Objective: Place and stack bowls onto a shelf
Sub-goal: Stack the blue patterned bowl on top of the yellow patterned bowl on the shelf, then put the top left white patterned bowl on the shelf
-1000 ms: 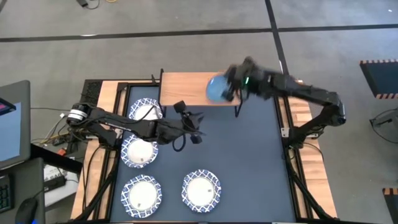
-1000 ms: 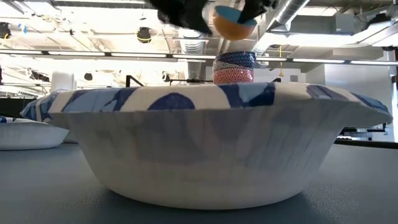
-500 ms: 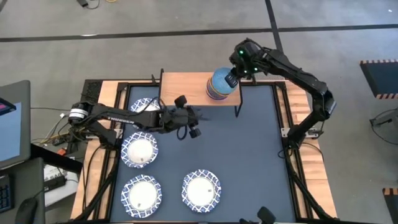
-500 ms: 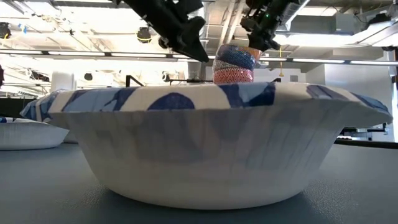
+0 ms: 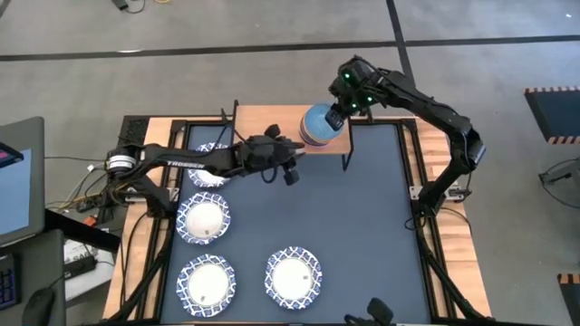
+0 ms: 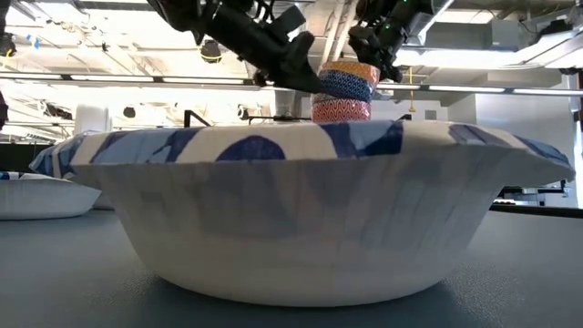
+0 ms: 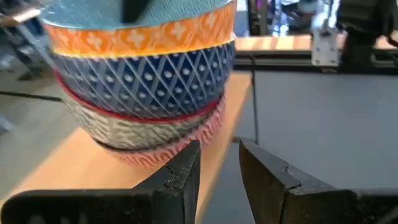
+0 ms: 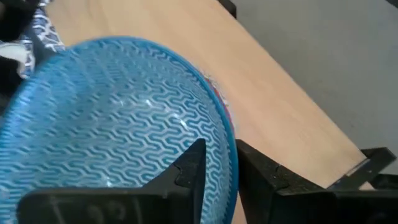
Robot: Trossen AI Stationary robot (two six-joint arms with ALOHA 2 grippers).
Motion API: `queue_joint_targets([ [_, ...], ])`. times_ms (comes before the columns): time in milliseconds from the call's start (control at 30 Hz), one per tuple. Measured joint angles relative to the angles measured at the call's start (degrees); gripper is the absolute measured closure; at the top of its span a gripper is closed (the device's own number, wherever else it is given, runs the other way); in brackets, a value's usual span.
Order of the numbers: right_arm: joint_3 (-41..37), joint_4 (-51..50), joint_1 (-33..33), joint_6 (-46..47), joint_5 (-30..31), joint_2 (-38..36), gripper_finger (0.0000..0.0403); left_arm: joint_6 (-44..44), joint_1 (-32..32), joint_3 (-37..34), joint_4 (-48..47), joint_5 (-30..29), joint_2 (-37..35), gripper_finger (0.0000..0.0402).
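A stack of small bowls (image 5: 316,127) stands on the wooden shelf (image 5: 263,129), near its right end. The top bowl (image 8: 118,124) is light blue inside with an orange band outside (image 7: 137,34). Under it sit a dark blue bowl, a grey one and a red one. My right gripper (image 8: 217,155) is at the top bowl's rim, opening around it. My left gripper (image 7: 217,149) hovers narrowly open in front of the stack's base, at the shelf's near edge (image 5: 288,174). Four wide white bowls (image 5: 204,219) rest on the dark table. My right gripper has let go of the top bowl's rim (image 8: 229,163), one finger (image 8: 189,163) inside the bowl and one (image 8: 264,174) outside. The fingers come slanting down from the far right. The bowl sits nested on the stack, slightly tilted.
The white bowls lie along the table's left side and near edge; one (image 5: 210,159) is partly under my left arm, another (image 6: 301,210) fills the low view. The shelf's left half (image 5: 258,122) is bare wood. Dark table (image 5: 362,226) stretches to the right.
My right gripper carried the light blue bowl down from above the stack and set it on the other small bowls, where it now rests nearly level. My left gripper moved toward the far edge and right, up to the shelf's front beside the stack.
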Motion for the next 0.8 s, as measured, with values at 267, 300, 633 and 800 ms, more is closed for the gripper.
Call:
queue_joint_targets([
  [267,0.7,2.7,-0.4,0.0,-0.5,-0.1,0.0268,-0.5,1.9,0.0,5.7,1.5,3.0,0.0301],
  [300,0.7,3.3,-0.4,0.0,-0.5,-0.1,0.0266,-0.5,2.0,-0.1,5.4,1.5,3.1,0.0301],
  [633,0.7,6.5,-0.4,0.0,0.0,-0.1,0.0248,-0.5,3.0,-0.1,7.1,2.7,4.3,0.0301],
  [800,0.7,8.2,-1.0,-0.8,0.0,-1.9,0.0246,-0.5,3.6,-0.1,8.9,4.2,4.7,0.0301],
])
